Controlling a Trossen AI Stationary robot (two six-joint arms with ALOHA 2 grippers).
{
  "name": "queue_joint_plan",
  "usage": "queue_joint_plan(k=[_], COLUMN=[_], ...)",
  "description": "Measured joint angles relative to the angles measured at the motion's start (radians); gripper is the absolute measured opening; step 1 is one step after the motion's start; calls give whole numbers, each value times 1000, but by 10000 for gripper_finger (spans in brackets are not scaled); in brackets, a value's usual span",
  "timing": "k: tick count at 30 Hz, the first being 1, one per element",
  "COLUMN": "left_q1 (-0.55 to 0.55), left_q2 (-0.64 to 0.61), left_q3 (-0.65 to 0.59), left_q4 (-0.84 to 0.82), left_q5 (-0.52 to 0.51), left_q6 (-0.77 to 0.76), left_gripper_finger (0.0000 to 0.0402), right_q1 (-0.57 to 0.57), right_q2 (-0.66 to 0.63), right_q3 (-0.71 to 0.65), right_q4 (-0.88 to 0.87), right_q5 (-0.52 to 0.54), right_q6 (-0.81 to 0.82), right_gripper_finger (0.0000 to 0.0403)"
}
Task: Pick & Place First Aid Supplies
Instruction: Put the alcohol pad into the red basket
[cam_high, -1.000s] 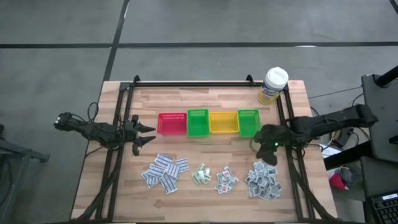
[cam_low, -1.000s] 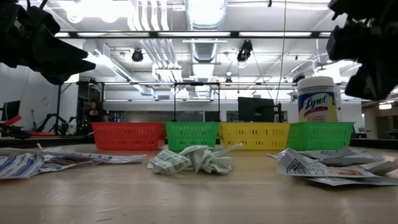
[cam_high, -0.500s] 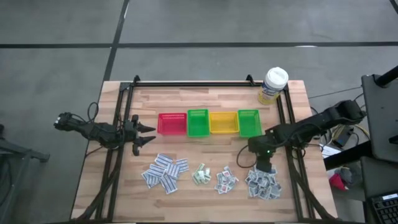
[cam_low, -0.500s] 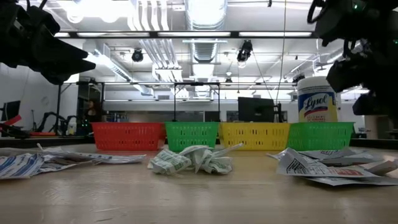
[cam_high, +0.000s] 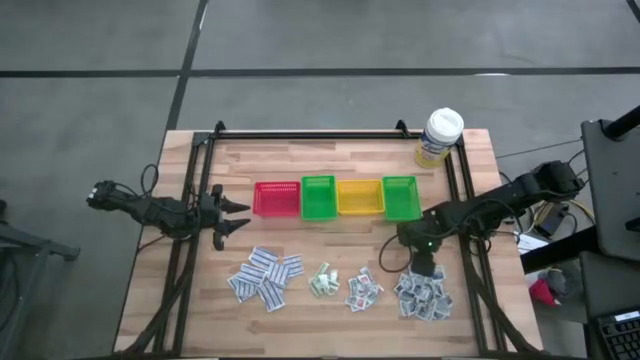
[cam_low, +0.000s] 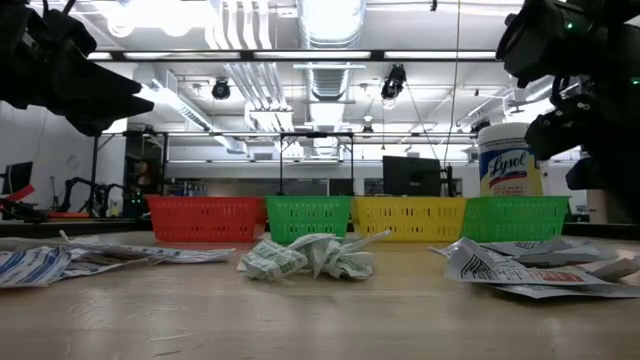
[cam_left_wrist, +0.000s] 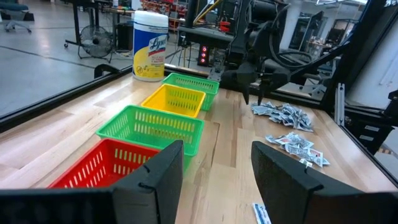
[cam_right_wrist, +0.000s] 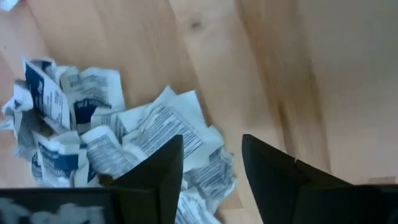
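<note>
**Right gripper over the far-right packet pile**

Wooden tabletop (cam_high: 330, 165) is lying in the middle and lower part of my overhead view, framed by black rails. I am seeing four small bins sitting in a row near the centre: a red bin (cam_high: 276, 199), a green bin (cam_high: 318, 197), a yellow bin (cam_high: 358, 197) and a second green bin (cam_high: 399, 197). At about one o'clock from them a white-capped wipes bottle (cam_high: 438, 137) is standing upright near the table's back edge.

The first aid supplies are lying in four loose piles toward six o'clock from the bins: a strip packet pile (cam_high: 265, 276), a green-print pile (cam_high: 322, 280), a red-print pile (cam_high: 364, 289) and a blue-print pile (cam_high: 423, 293).

My right gripper (cam_high: 424, 264) is hanging just above the blue-print pile, at its twelve o'clock edge; its fingers (cam_right_wrist: 155, 171) are standing spread apart with nothing between them, packets lying below.

My left gripper (cam_high: 238, 215) is waiting at nine o'clock from the red bin, fingers (cam_left_wrist: 158, 174) released and empty.
</note>
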Motion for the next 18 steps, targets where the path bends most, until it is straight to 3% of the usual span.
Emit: queue_joint_plan(k=[18], left_q1=[0], left_q2=[0], left_q3=[0], left_q4=[0], left_q5=[0], left_q6=[0], left_gripper_finger=[188], right_q1=[36], right_q2=[59], right_q3=[0], right_q4=[5], right_q5=[14], right_q6=[-46], right_gripper_finger=[158])
